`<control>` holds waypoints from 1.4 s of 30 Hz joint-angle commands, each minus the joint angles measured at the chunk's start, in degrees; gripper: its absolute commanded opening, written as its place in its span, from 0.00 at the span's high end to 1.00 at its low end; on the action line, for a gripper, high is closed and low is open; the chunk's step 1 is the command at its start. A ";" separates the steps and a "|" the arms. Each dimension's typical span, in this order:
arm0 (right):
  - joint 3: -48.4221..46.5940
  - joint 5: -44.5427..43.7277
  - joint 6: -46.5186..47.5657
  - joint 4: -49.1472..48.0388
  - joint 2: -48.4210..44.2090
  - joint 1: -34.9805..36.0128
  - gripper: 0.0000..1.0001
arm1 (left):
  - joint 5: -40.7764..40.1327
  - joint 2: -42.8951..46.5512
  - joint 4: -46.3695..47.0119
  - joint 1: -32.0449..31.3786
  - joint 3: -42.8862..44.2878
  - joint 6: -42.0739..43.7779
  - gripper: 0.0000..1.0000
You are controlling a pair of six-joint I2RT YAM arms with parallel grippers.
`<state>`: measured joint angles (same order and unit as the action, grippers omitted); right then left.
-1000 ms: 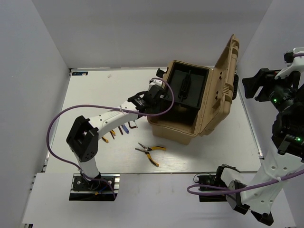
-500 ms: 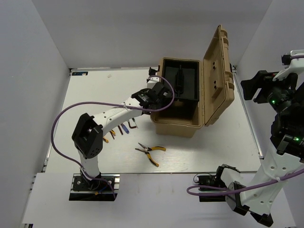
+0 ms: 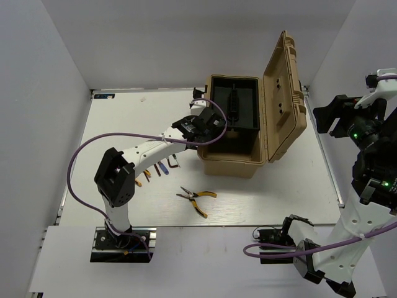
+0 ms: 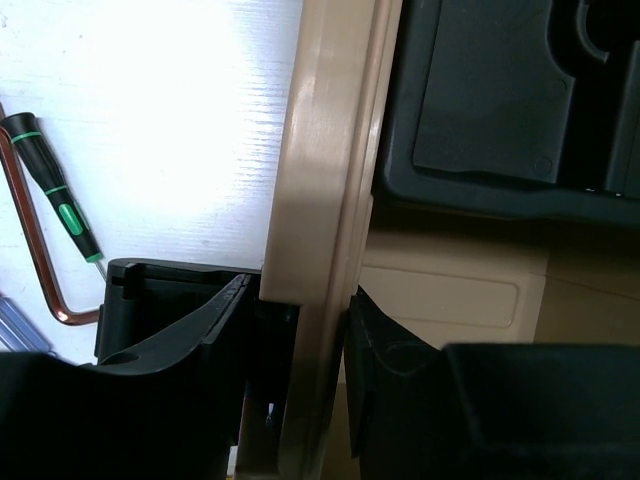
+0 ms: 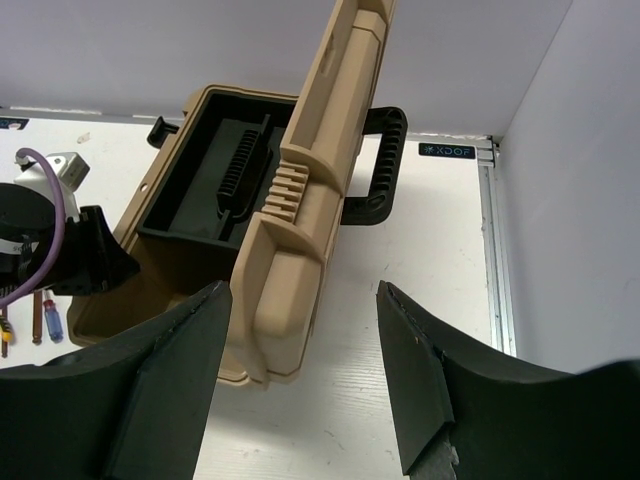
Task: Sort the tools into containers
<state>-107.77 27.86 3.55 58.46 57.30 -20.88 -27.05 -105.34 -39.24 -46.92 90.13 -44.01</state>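
My left gripper [image 3: 209, 127] is shut on the left rim [image 4: 330, 200] of the open tan toolbox [image 3: 229, 164], one finger [image 4: 200, 330] outside the wall and one [image 4: 385, 350] inside. A black tray [image 3: 239, 105] sits in the box, and the lid [image 3: 282, 99] stands upright at the right. Yellow-handled pliers [image 3: 197, 197] lie on the table in front of the box. Several small hex keys and screwdrivers [image 3: 156, 169] lie under my left forearm. The left wrist view shows a green-black screwdriver [image 4: 55, 195] and a copper hex key [image 4: 35, 260]. My right gripper [image 5: 305, 380] is open and empty, high up, to the right of the lid [image 5: 300, 200].
The lid's black carry handle [image 5: 375, 165] points to the right. White walls enclose the table at the left, back and right. A metal rail [image 5: 490, 250] runs along the table's right edge. My left arm's purple cable [image 3: 80, 155] loops over the table's left side.
The toolbox has swung round in my left gripper's hold and now sits squarer to the table, its lid more upright. Most of this happened in the first half second. The right arm barely moved.
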 commanded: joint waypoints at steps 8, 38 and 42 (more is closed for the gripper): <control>-0.16 0.88 -0.04 -1.42 -0.70 -0.12 0.34 | 1.56 -4.70 -1.63 2.18 -0.13 -15.75 1.00; 7.98 8.26 3.83 -7.63 -5.87 -0.21 0.13 | -0.11 6.27 1.89 1.65 -3.03 -6.37 0.12; 7.23 14.93 0.24 -8.97 -5.01 -0.03 0.28 | -1.16 11.02 3.38 1.65 -1.89 -2.67 0.06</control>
<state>-99.42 36.12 5.63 54.92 51.51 -20.88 -26.41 -101.08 -35.05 -45.76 87.57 -50.57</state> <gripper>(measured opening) 0.759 0.933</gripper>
